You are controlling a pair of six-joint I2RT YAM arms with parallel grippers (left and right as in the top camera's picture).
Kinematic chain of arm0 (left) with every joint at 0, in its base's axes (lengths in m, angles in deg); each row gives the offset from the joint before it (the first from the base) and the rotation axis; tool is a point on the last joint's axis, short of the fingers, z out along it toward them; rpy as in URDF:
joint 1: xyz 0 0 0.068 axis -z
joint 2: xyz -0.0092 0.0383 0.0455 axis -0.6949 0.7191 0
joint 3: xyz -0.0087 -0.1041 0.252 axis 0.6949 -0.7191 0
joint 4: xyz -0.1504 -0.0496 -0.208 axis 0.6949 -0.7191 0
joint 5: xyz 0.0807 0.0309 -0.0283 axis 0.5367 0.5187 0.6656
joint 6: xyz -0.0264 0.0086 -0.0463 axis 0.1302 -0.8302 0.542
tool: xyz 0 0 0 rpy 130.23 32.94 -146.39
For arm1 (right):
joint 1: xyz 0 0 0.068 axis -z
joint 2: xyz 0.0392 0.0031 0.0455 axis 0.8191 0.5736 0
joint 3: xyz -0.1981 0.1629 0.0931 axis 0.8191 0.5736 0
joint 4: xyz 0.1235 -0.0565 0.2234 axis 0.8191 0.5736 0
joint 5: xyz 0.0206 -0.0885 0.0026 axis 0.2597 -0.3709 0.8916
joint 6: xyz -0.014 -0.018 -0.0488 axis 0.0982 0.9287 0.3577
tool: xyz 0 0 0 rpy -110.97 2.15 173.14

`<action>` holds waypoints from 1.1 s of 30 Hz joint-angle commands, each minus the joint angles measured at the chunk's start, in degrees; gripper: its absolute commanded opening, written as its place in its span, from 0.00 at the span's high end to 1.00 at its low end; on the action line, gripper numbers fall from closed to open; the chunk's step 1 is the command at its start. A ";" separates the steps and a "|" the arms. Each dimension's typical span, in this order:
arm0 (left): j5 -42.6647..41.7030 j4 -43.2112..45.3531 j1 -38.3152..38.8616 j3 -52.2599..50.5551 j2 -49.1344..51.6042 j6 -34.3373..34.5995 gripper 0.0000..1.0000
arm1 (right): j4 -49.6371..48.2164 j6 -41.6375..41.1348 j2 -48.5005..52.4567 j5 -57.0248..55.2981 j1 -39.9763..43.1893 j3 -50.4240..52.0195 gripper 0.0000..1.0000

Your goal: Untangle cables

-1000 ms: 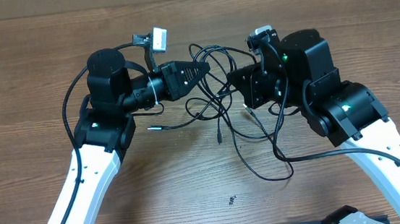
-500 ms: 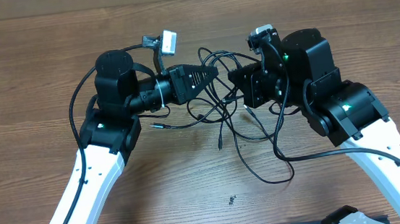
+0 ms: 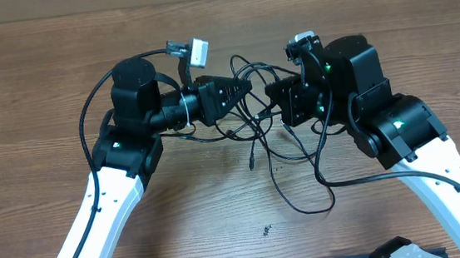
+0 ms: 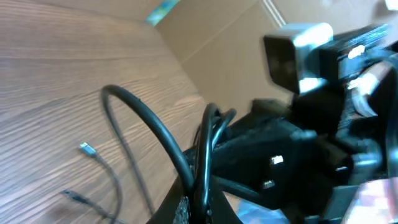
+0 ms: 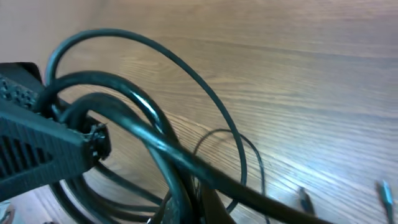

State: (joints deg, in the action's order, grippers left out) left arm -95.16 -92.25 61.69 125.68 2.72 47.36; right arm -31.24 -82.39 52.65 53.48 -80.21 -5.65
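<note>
Cables (image 3: 252,144) knotted over table (image 3: 27,105), clamped in left claw (image 3: 247,86) and right claw (image 3: 270,89)

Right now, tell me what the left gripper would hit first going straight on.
The left gripper would first meet the cables looped just past its tip, then probably the right gripper facing it. Height is hard to judge from overhead.

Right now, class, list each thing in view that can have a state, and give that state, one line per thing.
cables, tangled, with loops lifted between the two grippers
left gripper, shut on cables
right gripper, shut on cables
silver-tipped plug end, loose, lying on the table
</note>
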 commanded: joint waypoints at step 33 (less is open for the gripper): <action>14.29 -6.73 0.24 0.26 -0.50 -4.52 0.96 | 5.90 -7.56 -10.27 -17.29 0.22 -0.20 0.38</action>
State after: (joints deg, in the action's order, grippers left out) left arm -72.86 -102.39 61.91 125.66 2.64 37.09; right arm -25.30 -84.41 41.50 28.52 -80.01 -5.63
